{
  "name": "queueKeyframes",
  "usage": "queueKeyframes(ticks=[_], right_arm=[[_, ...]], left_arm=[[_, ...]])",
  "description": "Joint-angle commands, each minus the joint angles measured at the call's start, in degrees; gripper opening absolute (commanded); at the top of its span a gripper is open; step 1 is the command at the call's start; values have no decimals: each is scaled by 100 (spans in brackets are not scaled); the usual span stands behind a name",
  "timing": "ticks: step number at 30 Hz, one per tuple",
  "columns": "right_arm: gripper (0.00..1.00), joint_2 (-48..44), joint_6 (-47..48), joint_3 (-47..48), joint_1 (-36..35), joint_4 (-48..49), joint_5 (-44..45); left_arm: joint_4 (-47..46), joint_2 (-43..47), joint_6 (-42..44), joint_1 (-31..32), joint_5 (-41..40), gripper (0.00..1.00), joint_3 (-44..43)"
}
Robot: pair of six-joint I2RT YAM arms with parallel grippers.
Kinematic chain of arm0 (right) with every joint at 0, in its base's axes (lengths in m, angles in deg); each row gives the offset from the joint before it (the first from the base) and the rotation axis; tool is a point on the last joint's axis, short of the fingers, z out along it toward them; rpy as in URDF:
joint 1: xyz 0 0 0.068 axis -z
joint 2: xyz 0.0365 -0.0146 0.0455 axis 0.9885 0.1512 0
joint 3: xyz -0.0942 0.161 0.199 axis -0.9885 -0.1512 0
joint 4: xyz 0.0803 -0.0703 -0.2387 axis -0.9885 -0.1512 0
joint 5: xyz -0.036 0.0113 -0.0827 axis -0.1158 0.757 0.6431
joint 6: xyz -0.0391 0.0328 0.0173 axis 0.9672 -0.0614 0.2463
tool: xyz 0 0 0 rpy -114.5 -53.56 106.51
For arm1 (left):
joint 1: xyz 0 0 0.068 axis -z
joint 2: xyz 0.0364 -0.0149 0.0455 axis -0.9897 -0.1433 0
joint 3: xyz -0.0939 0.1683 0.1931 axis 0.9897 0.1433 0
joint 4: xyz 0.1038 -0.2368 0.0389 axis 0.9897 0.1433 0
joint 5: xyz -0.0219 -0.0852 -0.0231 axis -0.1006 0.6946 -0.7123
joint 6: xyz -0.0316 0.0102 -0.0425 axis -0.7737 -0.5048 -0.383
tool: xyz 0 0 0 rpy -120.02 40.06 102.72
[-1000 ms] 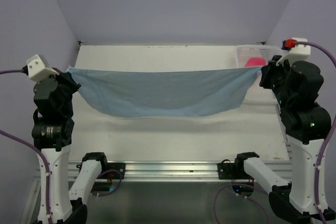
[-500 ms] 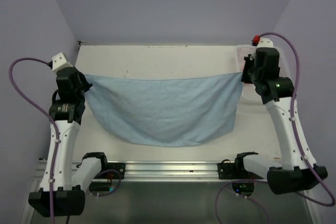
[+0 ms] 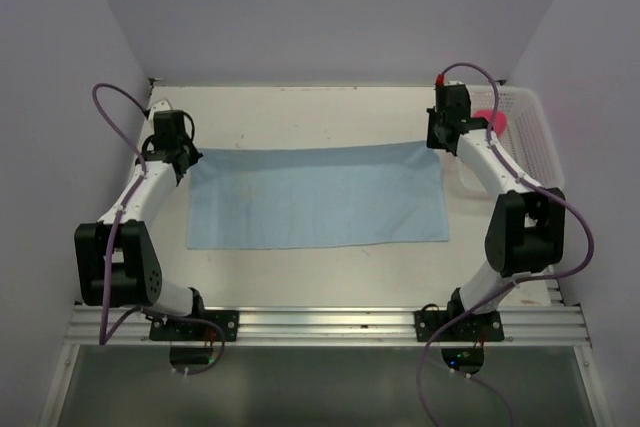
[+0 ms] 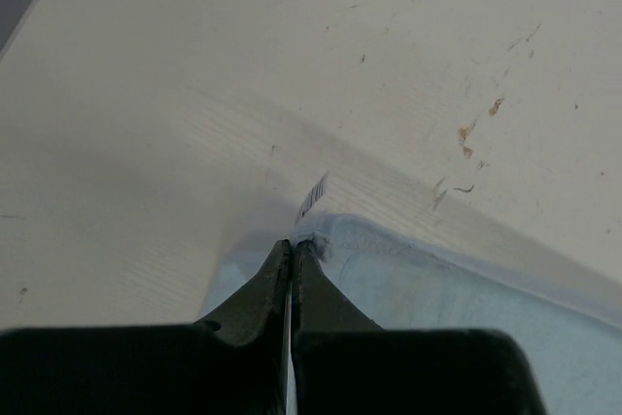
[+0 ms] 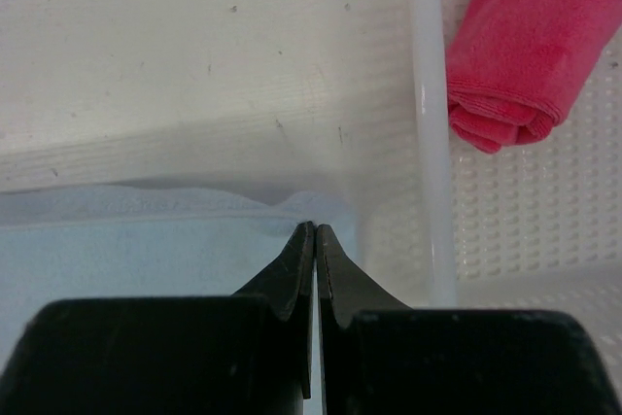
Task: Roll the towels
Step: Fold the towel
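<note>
The light blue towel lies partly on the table, its far edge held up, long side left to right. My left gripper is shut on its far left corner, a little above the table. My right gripper is shut on its far right corner, also raised. The red-pink towel sits rolled up in the white mesh basket at the far right; the right wrist view shows it just beyond the basket's rim.
The basket stands against the right wall, close to my right gripper. The table's back edge and the purple walls lie just beyond both grippers. A small barcode label sticks out at the towel's left corner.
Both arms have reached forward and come down, carrying the hanging blue towel away from the bases. It has gone from sagging in the air to lying partly on the table, its far edge still held up.
</note>
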Motion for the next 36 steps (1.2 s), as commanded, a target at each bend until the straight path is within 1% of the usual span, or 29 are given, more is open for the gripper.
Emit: queueKeyframes(ticks=[1, 6, 10, 15, 17, 19, 23, 25, 28, 36], right_arm=[[0, 281, 131, 65, 32, 908, 108], [0, 527, 385, 30, 41, 1137, 161], [0, 519, 439, -31, 120, 1112, 90], [0, 282, 509, -84, 147, 875, -6], [0, 194, 561, -136, 147, 690, -68], [0, -43, 588, -268, 138, 663, -94], [0, -667, 597, -829, 138, 742, -130], [0, -991, 606, -997, 138, 734, -112], [0, -1317, 571, -1182, 138, 471, -7], [0, -2213, 369, -1867, 138, 277, -331]], left_arm=[[-732, -186, 73, -58, 26, 0, -398], [-943, -424, 440, -67, 228, 0, -416], [-812, -530, 731, -67, 395, 0, -407], [-715, -355, 820, -84, 299, 0, -171], [-750, -206, 802, -102, 464, 0, -56], [-768, -13, 785, -111, 580, 0, 111], [-706, 331, 592, -102, 606, 0, 392], [-566, 558, 530, -111, 458, 0, 506], [-627, 979, 398, -111, 246, 0, 849], [-723, 1718, 758, -102, 316, 0, 1507]])
